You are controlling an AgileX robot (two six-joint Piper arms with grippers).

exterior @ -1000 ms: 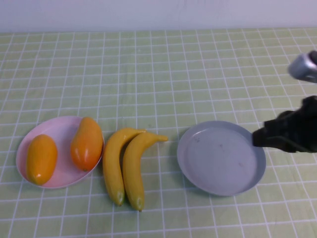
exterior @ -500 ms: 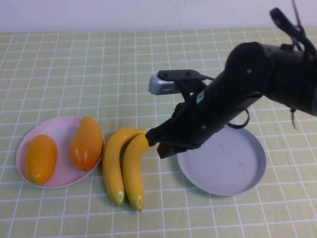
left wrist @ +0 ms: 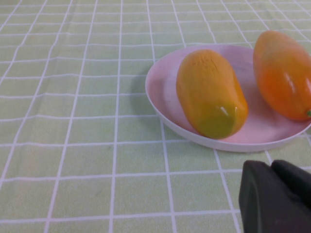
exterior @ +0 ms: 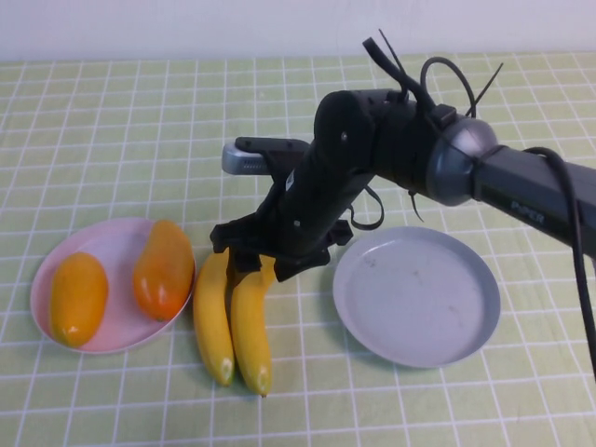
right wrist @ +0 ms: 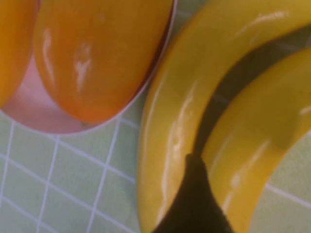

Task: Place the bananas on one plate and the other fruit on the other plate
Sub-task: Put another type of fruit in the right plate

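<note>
Two yellow bananas (exterior: 212, 321) (exterior: 250, 331) lie side by side on the cloth between the plates. My right gripper (exterior: 261, 259) is down over their far ends and open. In the right wrist view one dark finger (right wrist: 194, 199) sits in the gap between the left banana (right wrist: 170, 131) and the right banana (right wrist: 257, 141). The grey-blue plate (exterior: 416, 296) is bare. The pink plate (exterior: 112, 247) holds a yellow-orange fruit (exterior: 78, 298) and a redder one (exterior: 163, 270). My left gripper (left wrist: 277, 199) is shut and empty, close to the pink plate (left wrist: 160, 92), outside the high view.
A green checked cloth covers the table. The right arm's dark body with its looped cables (exterior: 410, 149) reaches in from the right, above the far rim of the grey-blue plate. The pink plate's rim (right wrist: 43, 121) lies right beside the left banana.
My right arm has swung in from the right edge, crossed above the grey-blue plate and come down over the bananas' far ends. The fruit and plates have not moved.
</note>
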